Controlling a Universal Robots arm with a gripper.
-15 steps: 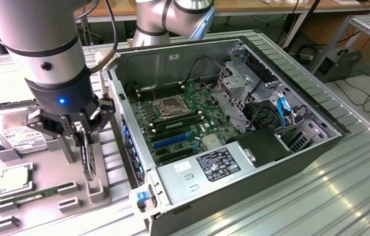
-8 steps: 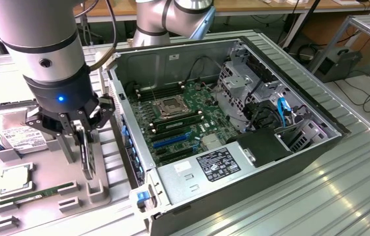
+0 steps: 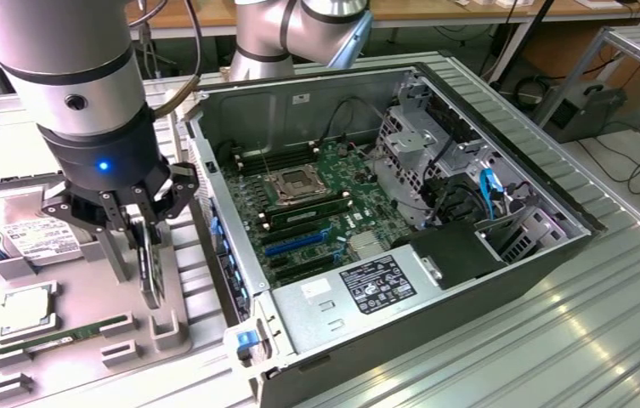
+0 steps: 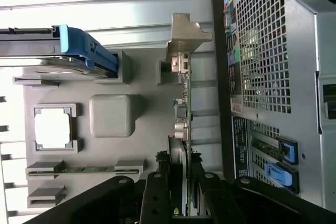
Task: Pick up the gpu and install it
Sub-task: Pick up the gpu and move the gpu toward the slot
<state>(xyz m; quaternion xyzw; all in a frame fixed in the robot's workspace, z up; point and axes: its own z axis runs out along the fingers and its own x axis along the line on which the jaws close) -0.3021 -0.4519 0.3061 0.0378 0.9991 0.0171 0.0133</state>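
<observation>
The gripper (image 3: pixel 145 248) is down over the gpu (image 3: pixel 152 276), its fingers (image 4: pixel 160 190) closed on the card from both faces near the fan end, as far as the wrist view lets me judge. The card hangs on edge above the grey tray (image 3: pixel 82 285), directly below the wrist. That pose probably keeps both flat faces free for a grasp from above. Its silver bracket (image 4: pixel 186 38) is at the end far from the fingers, clear of the grip. The gpu looks lifted out of its slot, not seated. Other parts have their own pockets in the tray beside the gripper: a drive (image 3: pixel 23 231), a chip (image 3: pixel 27 308) and a memory stick (image 3: pixel 65 336). On the gripper's other side, close by, the case (image 3: pixel 297 102) lies open with its board facing up, likely so a card can go straight down. Everything rests on a ribbed metal table (image 3: pixel 546 340). Beyond it are wooden benches (image 3: pixel 467 13) and loose cables (image 3: pixel 637 166) on the floor.
</observation>
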